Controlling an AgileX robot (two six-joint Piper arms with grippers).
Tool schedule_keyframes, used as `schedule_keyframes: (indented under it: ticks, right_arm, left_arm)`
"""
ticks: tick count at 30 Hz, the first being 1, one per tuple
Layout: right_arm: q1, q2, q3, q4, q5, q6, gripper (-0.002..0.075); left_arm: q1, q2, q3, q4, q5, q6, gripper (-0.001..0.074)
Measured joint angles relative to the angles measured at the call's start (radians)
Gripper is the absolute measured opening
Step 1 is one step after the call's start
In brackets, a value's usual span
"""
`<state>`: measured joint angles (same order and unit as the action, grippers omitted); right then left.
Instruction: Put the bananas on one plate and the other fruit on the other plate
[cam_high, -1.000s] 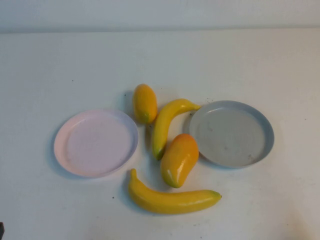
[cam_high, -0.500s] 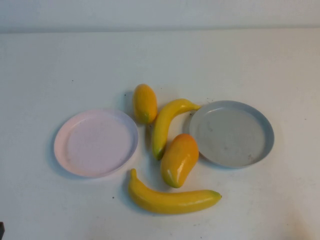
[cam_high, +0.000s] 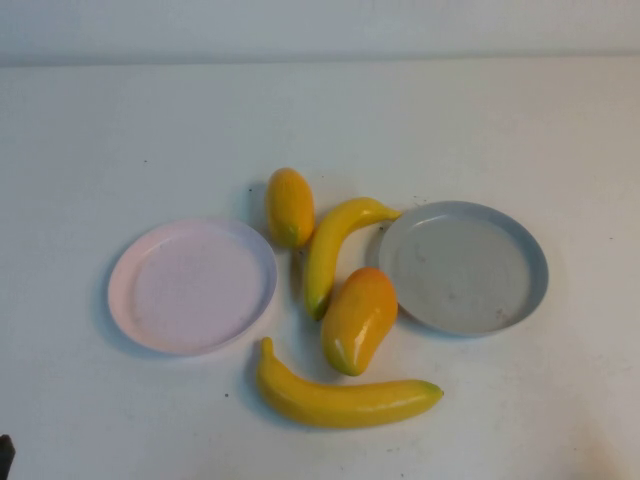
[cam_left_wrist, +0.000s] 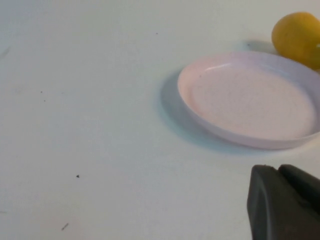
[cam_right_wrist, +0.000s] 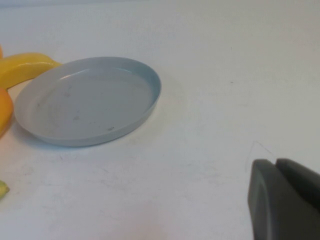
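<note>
The pale pink plate (cam_high: 192, 287) lies at the left and the grey-blue plate (cam_high: 463, 266) at the right, both empty. Between them lie a mango (cam_high: 289, 206), a smaller banana (cam_high: 335, 245), a second mango (cam_high: 358, 318) and a larger banana (cam_high: 340, 398) nearest me. My left gripper (cam_left_wrist: 277, 167) is shut and empty, near the pink plate (cam_left_wrist: 250, 100), with one mango (cam_left_wrist: 300, 37) behind the plate. My right gripper (cam_right_wrist: 276, 161) is shut and empty, near the grey plate (cam_right_wrist: 90, 100); a banana (cam_right_wrist: 25, 67) and a mango's edge (cam_right_wrist: 4, 112) lie left of the plate.
Everything lies on a white table (cam_high: 320, 110) whose far edge meets a pale wall. A dark tip of the left gripper (cam_high: 4, 455) shows at the near left corner of the high view. The larger banana's green tip (cam_right_wrist: 2, 189) peeks into the right wrist view.
The dark tip of the left gripper shows slightly more at the high view's bottom left corner. The fruit and plates have not moved.
</note>
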<state>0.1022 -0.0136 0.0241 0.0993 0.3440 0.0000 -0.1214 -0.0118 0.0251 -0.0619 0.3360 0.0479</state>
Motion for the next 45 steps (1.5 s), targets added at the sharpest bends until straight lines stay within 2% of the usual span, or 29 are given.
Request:
schedule_keyframes:
  ticks: [5, 10, 14, 19, 27, 33, 37, 45]
  right_arm:
    - [0.000, 0.000, 0.000, 0.000, 0.000, 0.000, -0.0015]
    - [0.000, 0.000, 0.000, 0.000, 0.000, 0.000, -0.0015]
    - [0.000, 0.000, 0.000, 0.000, 0.000, 0.000, -0.0015]
    - [0.000, 0.000, 0.000, 0.000, 0.000, 0.000, -0.0015]
    - [0.000, 0.000, 0.000, 0.000, 0.000, 0.000, -0.0015]
    - [0.000, 0.000, 0.000, 0.000, 0.000, 0.000, -0.0015]
    - [0.000, 0.000, 0.000, 0.000, 0.000, 0.000, -0.0015]
    - [0.000, 0.000, 0.000, 0.000, 0.000, 0.000, -0.0015]
  left_arm:
    - [0.000, 0.000, 0.000, -0.088, -0.060, -0.093, -0.0005]
    - [0.000, 0.000, 0.000, -0.275, -0.148, -0.220, -0.0005]
    - [0.000, 0.000, 0.000, -0.324, -0.202, -0.242, -0.0005]
    - [0.000, 0.035, -0.047, -0.333, -0.129, -0.304, -0.0005]
    - [0.000, 0.454, -0.446, -0.253, 0.292, -0.276, -0.0005]
    - [0.000, 0.861, -0.767, -0.234, 0.557, -0.019, -0.0005]
    - [-0.020, 1.077, -0.923, -0.224, 0.581, 0.051, -0.0005]
    - [-0.257, 1.510, -1.242, -0.176, 0.550, 0.069, -0.0005]
